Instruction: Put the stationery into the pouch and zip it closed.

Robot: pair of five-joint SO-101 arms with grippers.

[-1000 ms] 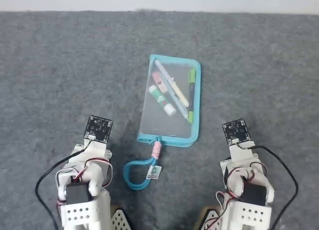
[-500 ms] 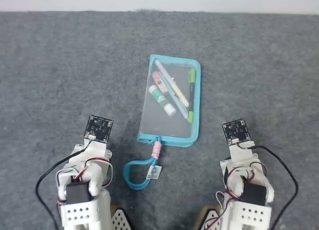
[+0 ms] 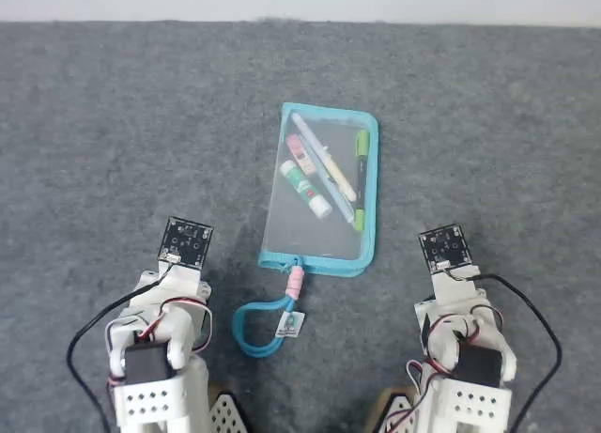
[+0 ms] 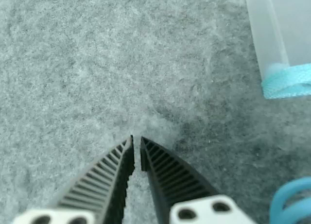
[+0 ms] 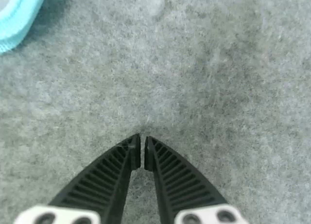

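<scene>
Felt, grey and fuzzy, covers the table (image 3: 113,123), and the pouch (image 3: 315,236) lies flat on it between and just ahead of the two arms: a rounded rectangle with a clear, slightly frosted plastic face bound in turquoise fabric tape. The stationery is inside, showing through the plastic: a slim green marker (image 3: 361,175) along one long side, a pale pen (image 3: 324,165) on a slant, a pink piece (image 3: 300,154) and a stubby white glue stick (image 3: 306,189). A pink zipper pull (image 3: 295,283) sits at the pouch's near edge, leading to a blue cord loop (image 3: 254,328) with a small tag (image 3: 290,326). The left gripper (image 4: 136,139) has its ribbed black fingers pressed almost together, holding nothing, tips over bare felt; the right gripper (image 5: 142,138) is the same, pinched to a hairline gap above the mat. The high view lays out the whole pouch and its contents, while the wrist views give the tooth pattern on the fingers, the felt's nap, and, from the left wrist, the pouch's clear corner and woven binding.
</scene>
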